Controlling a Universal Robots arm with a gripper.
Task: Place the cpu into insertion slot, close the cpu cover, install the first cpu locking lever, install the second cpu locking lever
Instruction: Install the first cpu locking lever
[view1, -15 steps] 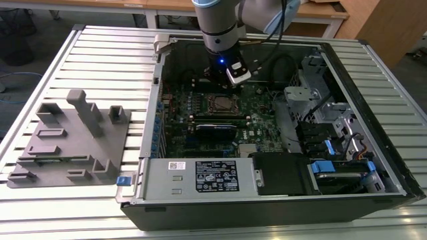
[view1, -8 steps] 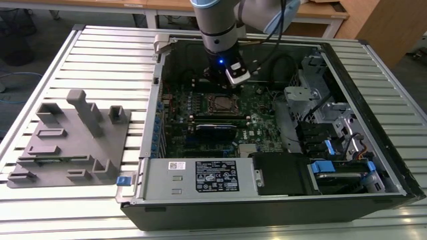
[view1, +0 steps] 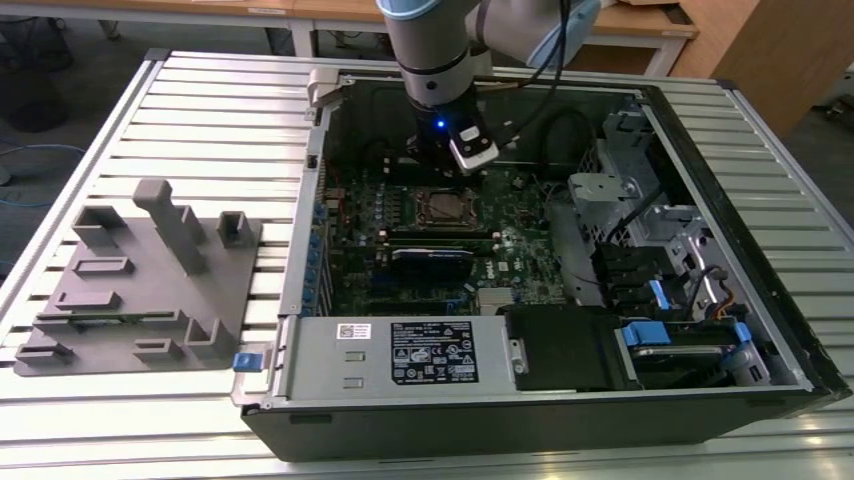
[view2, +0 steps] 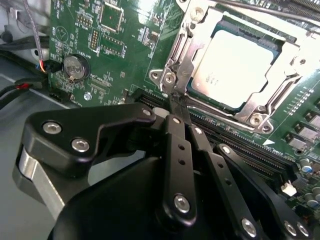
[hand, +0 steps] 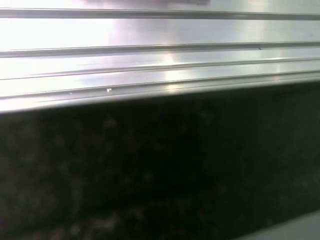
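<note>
We see the cpu (view2: 237, 65) already seated in the insertion slot (view2: 260, 37), its pale metal top showing through the square opening of the cpu cover (view2: 187, 42), which lies flat over it. In the second wrist view the tool (view2: 175, 107) has its two dark fingers (view2: 172, 127) drawn together to a narrow tip, apparently shut with nothing we can see between them. That tip sits at the corner of the cover, touching or just beside a thin silvery locking lever (view2: 176, 65) that runs along the cover's edge. We judge the chip lies ahead and to the right of the tip, beyond that lever. In the exterior view the tool (view1: 451, 165) hangs just above the slot (view1: 443, 208), inside the open computer case (view1: 694, 400), on the ribbed metal worktop (view1: 200, 120); a grey parts holder (view1: 140, 280) stands right beside the case, toward the exterior view's left.
</note>
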